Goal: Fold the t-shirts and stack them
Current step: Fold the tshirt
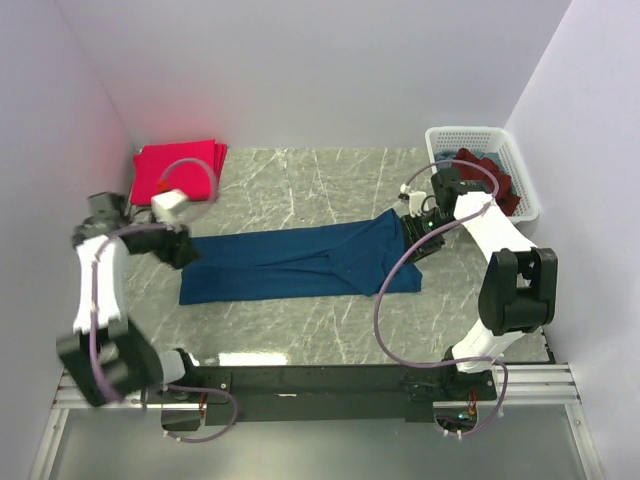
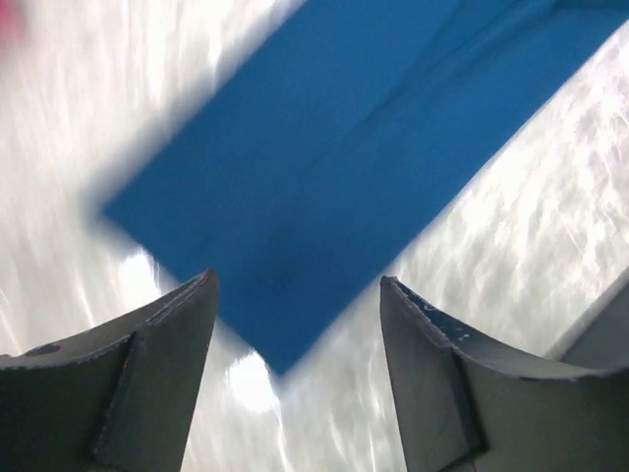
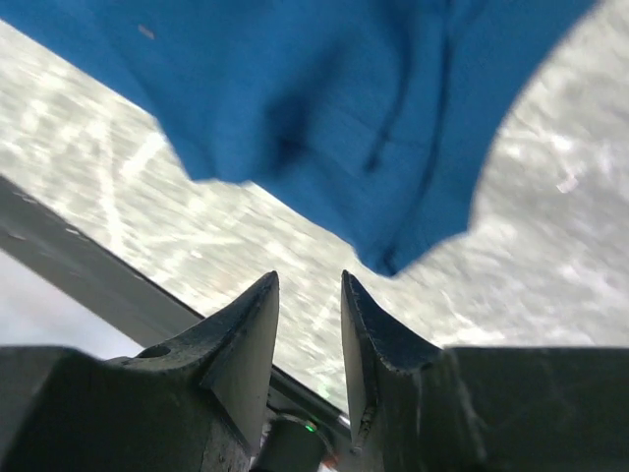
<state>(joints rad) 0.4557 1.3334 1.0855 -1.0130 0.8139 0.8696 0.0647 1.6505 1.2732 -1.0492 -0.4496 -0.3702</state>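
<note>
- The left gripper (image 2: 300, 285), fingers wide apart and empty, hangs over the blue shirt's (image 1: 300, 262) left end.
- The right gripper (image 3: 310, 280), fingers slightly apart and empty, is at its right end.
- The blue shirt lies flat mid-table.
- The red shirts (image 1: 175, 172) are stacked far left.

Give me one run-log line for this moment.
navy t-shirt: laid out on table | left gripper: open, empty | right gripper: open, empty

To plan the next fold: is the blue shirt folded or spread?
Folded lengthwise: the blue shirt lies flat as a long narrow strip, no sleeves showing.
</note>
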